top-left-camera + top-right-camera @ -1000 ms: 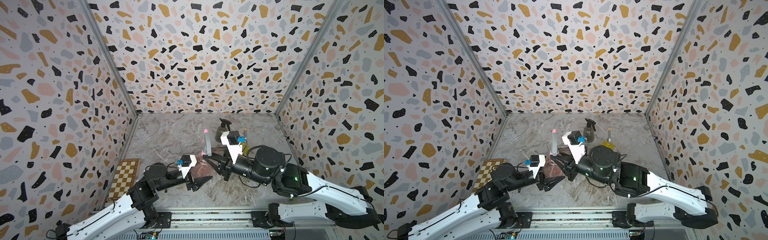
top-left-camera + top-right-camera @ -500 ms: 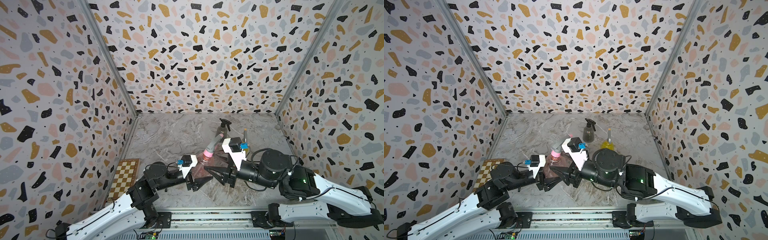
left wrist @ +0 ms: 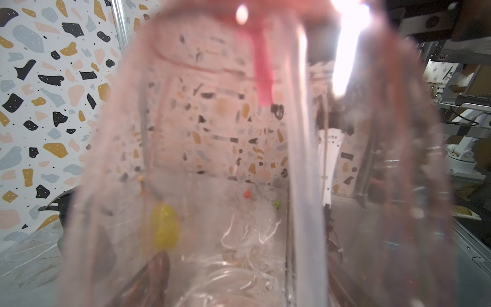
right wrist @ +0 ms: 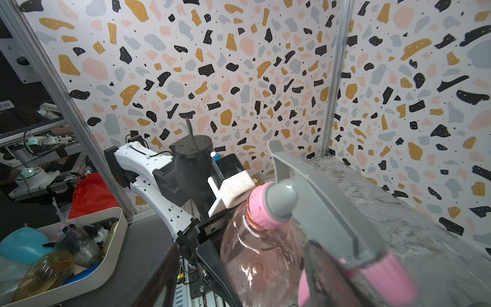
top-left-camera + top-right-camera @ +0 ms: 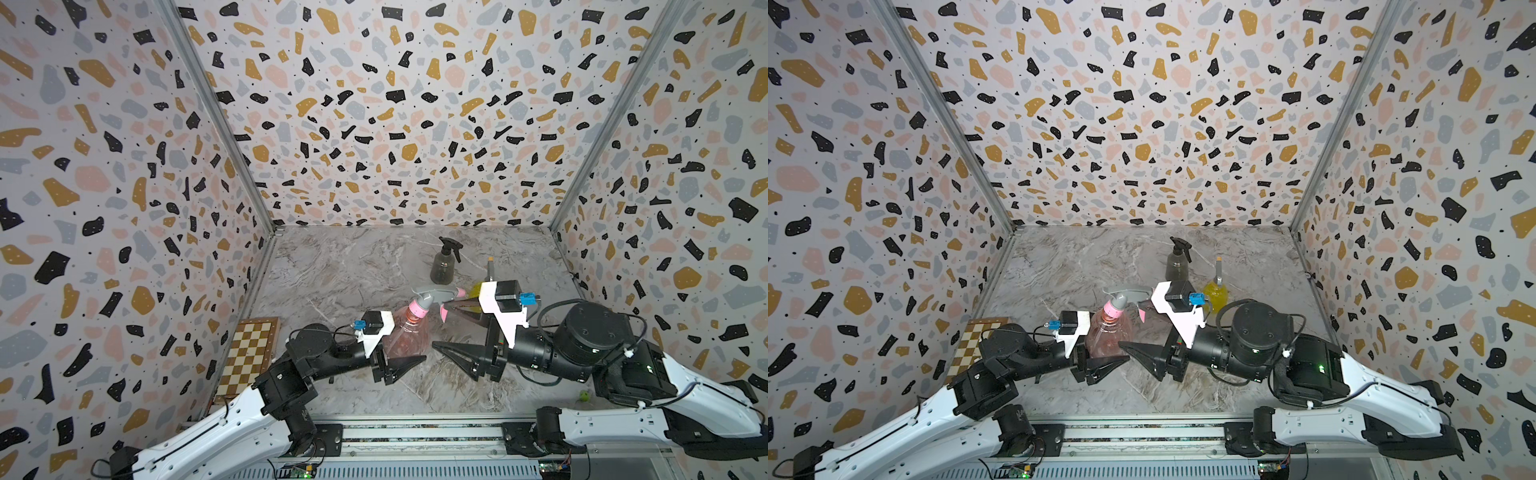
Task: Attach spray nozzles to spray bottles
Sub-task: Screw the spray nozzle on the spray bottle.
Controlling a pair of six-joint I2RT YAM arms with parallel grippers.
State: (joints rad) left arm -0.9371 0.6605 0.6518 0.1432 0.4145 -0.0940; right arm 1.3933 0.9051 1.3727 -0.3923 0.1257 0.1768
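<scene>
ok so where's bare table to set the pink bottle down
Bare marble runs from the left wall to the dark-grey bottle, behind the chessboard. Crowded around the yellow bottle and right gripper.

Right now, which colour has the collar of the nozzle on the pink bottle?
Pink; the collar on the pink bottle shows best in the right wrist view.

Pink bottle (image 5: pixel 409 337), grey-and-pink nozzle (image 5: pixel 432 294), smoky-grey bottle (image 5: pixel 443 269), yellow bottle (image 5: pixel 1216 296), brown-checked board (image 5: pixel 249 353)

1. Bright, even light is filling both top views.
2. Glare is streaking the blurred bottle (image 3: pixel 212 159) against the left gripper (image 5: pixel 411 353).
3. The nozzle (image 4: pixel 332 218) is blurring beside the right gripper (image 5: pixel 440 324).
</scene>
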